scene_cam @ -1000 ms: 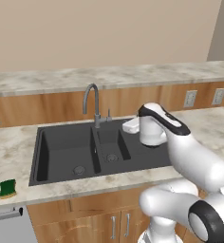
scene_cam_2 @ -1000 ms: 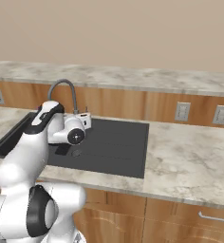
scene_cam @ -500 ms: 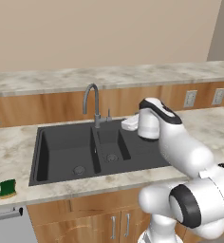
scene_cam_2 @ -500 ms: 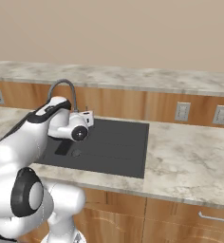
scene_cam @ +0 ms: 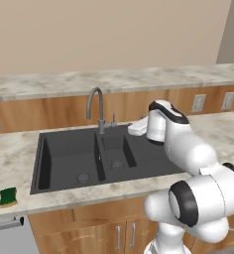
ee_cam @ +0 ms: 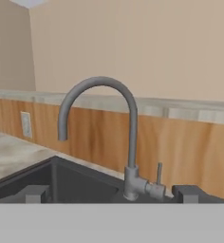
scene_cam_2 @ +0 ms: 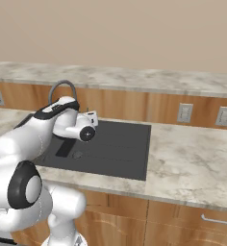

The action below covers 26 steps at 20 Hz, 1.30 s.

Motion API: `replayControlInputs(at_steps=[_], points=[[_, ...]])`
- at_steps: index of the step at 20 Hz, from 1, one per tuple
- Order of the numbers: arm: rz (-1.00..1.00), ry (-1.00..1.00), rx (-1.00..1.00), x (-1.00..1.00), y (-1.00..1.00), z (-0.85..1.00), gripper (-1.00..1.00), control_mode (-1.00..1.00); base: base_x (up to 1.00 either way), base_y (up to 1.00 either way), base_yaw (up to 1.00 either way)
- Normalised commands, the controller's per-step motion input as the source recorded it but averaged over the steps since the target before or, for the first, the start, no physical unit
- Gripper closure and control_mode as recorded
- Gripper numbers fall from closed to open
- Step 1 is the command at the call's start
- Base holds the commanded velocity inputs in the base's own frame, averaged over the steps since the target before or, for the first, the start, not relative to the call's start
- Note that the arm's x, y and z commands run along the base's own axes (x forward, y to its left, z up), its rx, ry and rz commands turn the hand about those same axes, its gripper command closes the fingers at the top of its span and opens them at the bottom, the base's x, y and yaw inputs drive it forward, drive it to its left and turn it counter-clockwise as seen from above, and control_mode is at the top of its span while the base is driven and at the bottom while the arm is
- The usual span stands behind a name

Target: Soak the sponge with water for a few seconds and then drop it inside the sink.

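Task barely begun: no water running from faucet (scene_cam: 96,106), sponge (scene_cam: 8,196) untouched on surface (scene_cam: 15,158) left of sink (scene_cam: 69,154), well apart from gripper (ee_cam: 111,194). Gripper empty, jaws wide, facing faucet. Sponge flat, green side up; long axis probably front to back, too small to confirm.

Marble counter (scene_cam: 20,158) carries black sink (scene_cam: 69,154); sponge (scene_cam: 8,197) near front edge.

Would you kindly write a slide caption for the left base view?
Arm raised over the black sink, its tool beside the faucet; the sponge waits on the counter left of the basin.
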Motion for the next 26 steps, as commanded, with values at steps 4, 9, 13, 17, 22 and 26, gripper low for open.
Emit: replayControlInputs(at_steps=[4,9,13,17,22,26], points=[[0.02,0.0,0.0,0.21,0.0,0.0,-1.0,-1.0,0.0,0.0,0.0],[0.0,0.0,0.0,0.18,0.01,-0.02,-1.0,-1.0,0.0,0.0,0.0],[0.0,0.0,0.0,0.12,0.13,-0.11,-1.0,-1.0,0.0,0.0,0.0],[0.0,0.0,0.0,0.1,0.23,-0.15,-1.0,-1.0,0.0,0.0,0.0],[0.0,0.0,0.0,0.15,0.14,-0.17,-1.0,-1.0,0.0,0.0,0.0],[0.0,0.0,0.0,0.12,0.0,-0.29,-1.0,-1.0,0.0,0.0,0.0]])
